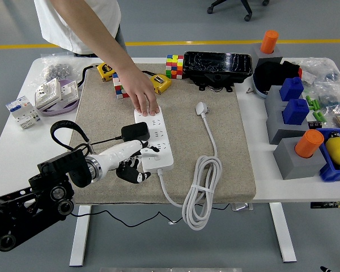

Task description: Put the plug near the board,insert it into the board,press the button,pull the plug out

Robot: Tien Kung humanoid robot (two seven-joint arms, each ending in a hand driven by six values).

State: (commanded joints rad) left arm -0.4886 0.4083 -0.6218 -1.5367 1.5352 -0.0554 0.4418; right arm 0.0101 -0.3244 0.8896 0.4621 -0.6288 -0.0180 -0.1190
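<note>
1. Left hand [133, 164] sits at the strip's [154, 137] near left corner, fingers curled; can't tell if they're pinching anything.
2. Black plug [134, 131] sits at the strip's left edge, just past my fingers. Looks seated, so I'd guess the button's next.
3. Person's hand [143, 99] pins the far end, which helps.
4. I'd use one fingertip, push straight down, and stay clear of the plug's cord.
5. White plug [201, 107] lies loose on the mat [238, 158], out of the way.
</note>
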